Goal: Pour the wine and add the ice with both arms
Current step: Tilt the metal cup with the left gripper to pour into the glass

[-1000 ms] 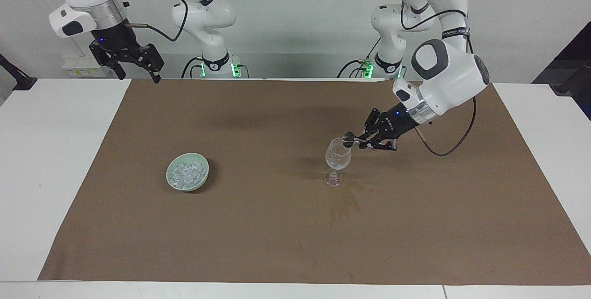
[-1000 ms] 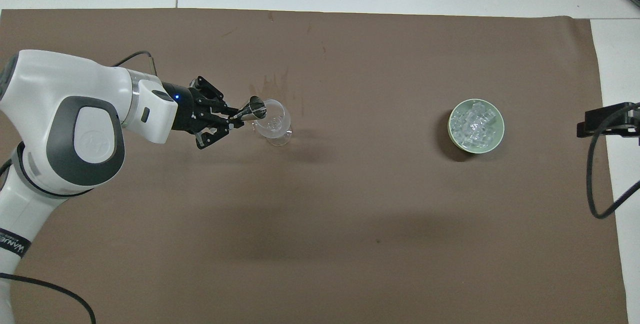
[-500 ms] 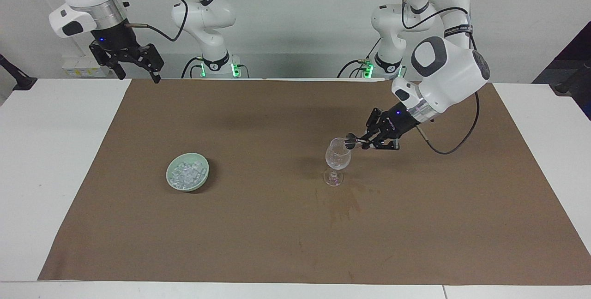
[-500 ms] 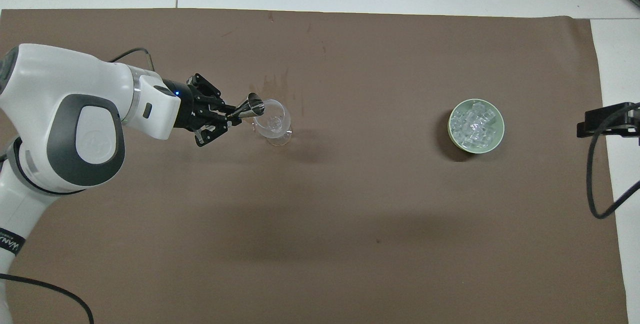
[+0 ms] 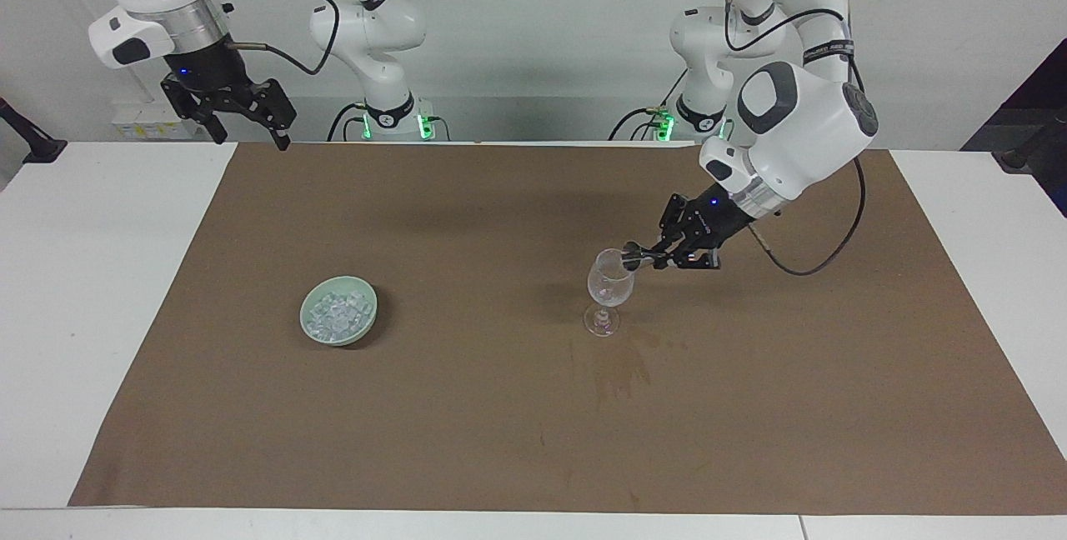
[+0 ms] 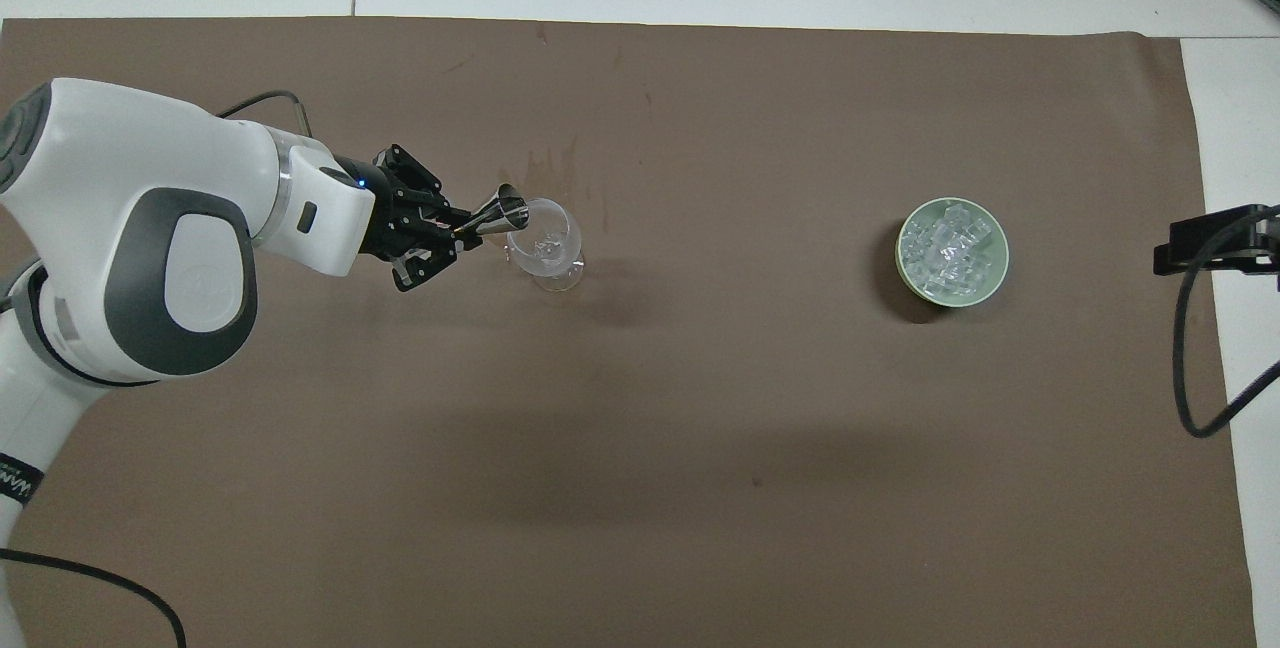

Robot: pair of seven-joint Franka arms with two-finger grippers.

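Our left gripper, clamped on a small conical metal measuring cup, tips it at the rim of the clear stemmed glass mid-mat; the pour seems nearly done. The whitish glassy ice cubes sit untouched in the pale green round bowl toward the right arm's end. Our right gripper waits, fingers spread and empty, over the mat's corner.

Open mat between glass and bowl

The left gripper holds a small metal cup at the wine glass rim; the ice bowl stands well apart.

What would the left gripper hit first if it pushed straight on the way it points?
Likely the wine glass: the left gripper, shut on a small metal cup tipped at the rim, points straight at the bowl of the glass. The cup would meet it first.
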